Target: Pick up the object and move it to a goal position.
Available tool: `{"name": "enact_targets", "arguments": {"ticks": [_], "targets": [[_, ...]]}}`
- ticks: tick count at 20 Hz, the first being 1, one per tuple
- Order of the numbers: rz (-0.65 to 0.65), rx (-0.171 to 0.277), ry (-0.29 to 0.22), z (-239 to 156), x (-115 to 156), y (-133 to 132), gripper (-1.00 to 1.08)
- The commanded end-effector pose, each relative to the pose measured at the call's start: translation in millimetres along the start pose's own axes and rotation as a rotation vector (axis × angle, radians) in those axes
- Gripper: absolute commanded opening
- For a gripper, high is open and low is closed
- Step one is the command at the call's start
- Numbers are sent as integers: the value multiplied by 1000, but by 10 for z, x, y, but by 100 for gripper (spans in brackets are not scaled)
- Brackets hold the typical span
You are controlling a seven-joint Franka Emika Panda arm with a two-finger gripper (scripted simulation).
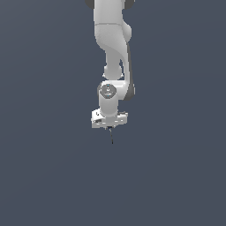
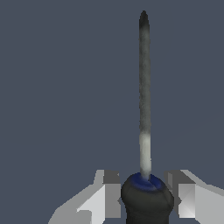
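The object (image 1: 111,136) is a thin dark sliver pointing down from under the white gripper (image 1: 110,127) in the exterior view. In the wrist view it shows as a long, thin grey-to-dark shaft (image 2: 144,87) rising from a dark rounded handle with a blue collar (image 2: 146,199). The gripper (image 2: 145,194) is shut on that handle, with one grey finger (image 2: 111,192) on one side and the other finger (image 2: 179,194) on the opposite side. The shaft points towards the top of the wrist view. I cannot tell whether its tip touches the surface.
The white arm (image 1: 112,39) comes down from the top middle of the exterior view. A plain dark grey-blue surface (image 1: 44,176) lies all around it. No other object or goal marker shows.
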State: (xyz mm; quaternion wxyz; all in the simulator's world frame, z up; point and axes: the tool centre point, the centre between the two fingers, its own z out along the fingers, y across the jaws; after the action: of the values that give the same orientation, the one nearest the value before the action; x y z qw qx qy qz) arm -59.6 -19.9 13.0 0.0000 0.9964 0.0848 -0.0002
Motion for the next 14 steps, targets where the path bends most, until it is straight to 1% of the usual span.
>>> {"name": "enact_targets", "arguments": {"ticks": [1, 7, 14], "targets": [[0, 0, 0, -1, 0, -1, -100], [0, 0, 0, -67, 61, 31, -100], [0, 0, 0, -306, 283, 148, -100]]}}
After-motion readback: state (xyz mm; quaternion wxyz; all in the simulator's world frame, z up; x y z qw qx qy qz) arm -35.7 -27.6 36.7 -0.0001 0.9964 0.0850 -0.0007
